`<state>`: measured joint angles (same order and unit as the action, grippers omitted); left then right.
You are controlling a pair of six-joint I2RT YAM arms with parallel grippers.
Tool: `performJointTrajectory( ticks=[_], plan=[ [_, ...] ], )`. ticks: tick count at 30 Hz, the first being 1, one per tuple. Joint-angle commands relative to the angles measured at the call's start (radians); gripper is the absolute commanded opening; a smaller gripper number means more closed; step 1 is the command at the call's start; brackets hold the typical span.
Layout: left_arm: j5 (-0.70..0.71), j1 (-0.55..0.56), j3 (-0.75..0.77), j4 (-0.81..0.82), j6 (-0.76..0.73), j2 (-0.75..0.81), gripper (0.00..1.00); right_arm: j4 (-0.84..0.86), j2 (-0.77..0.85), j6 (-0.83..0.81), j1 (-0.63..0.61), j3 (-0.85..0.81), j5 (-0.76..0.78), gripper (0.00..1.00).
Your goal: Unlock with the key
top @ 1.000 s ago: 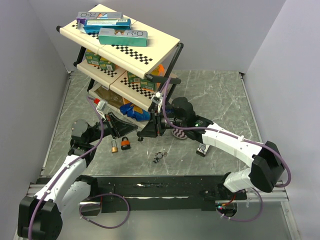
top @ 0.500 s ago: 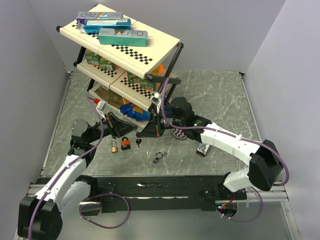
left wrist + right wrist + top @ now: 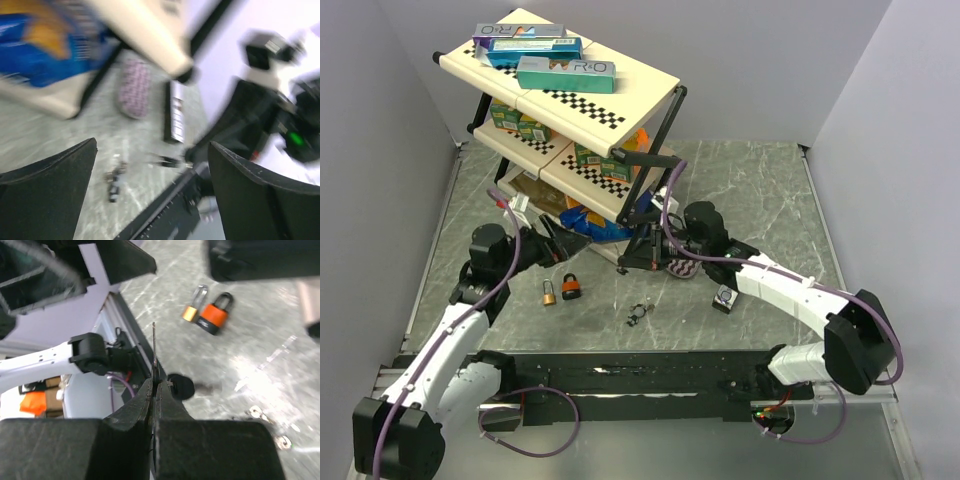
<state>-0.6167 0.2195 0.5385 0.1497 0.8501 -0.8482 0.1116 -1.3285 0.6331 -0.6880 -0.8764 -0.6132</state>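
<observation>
Evidently a thin metal key (image 3: 154,352) is pinched edge-on between the tightly closed jaws of the right gripper (image 3: 153,384). Its blade is pointed away from the wrist, so that it can be offered to a keyhole. A black round-headed key (image 3: 180,386) is seen just beside the jaw tips, apparently dangling from the same ring, though this cannot be confirmed.

The target is judged to be the orange padlock (image 3: 214,319), a blocky body with a black shackle. It is laid flat on the marbled grey worktop (image 3: 260,355), near and left of that gripper, just beside a smaller brass padlock (image 3: 192,310) with a bright steel shackle.

The left gripper (image 3: 152,145) is held over the worktop with its jaws spread wide and nothing between them, presumably so that the lock can be steadied. A loose key bunch (image 3: 114,181) is seen blurred below it.
</observation>
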Motion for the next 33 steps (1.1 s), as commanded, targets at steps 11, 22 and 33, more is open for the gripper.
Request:
performJointTrajectory(
  ticks=[11, 22, 33],
  plan=[
    [0.581, 0.049, 0.15, -0.628, -0.167, -0.195, 0.76, -0.049, 0.115, -0.081, 0.015, 0.042, 0.102, 0.0],
    [0.741, 0.227, 0.189, -0.671, -0.166, -0.367, 0.62, -0.04, 0.127, -0.064, 0.008, 0.062, 0.104, 0.0],
    [0.712, 0.239, 0.187, -0.608, -0.209, -0.457, 0.64, -0.053, 0.155, -0.053, -0.042, 0.074, 0.167, 0.0]
  ],
)
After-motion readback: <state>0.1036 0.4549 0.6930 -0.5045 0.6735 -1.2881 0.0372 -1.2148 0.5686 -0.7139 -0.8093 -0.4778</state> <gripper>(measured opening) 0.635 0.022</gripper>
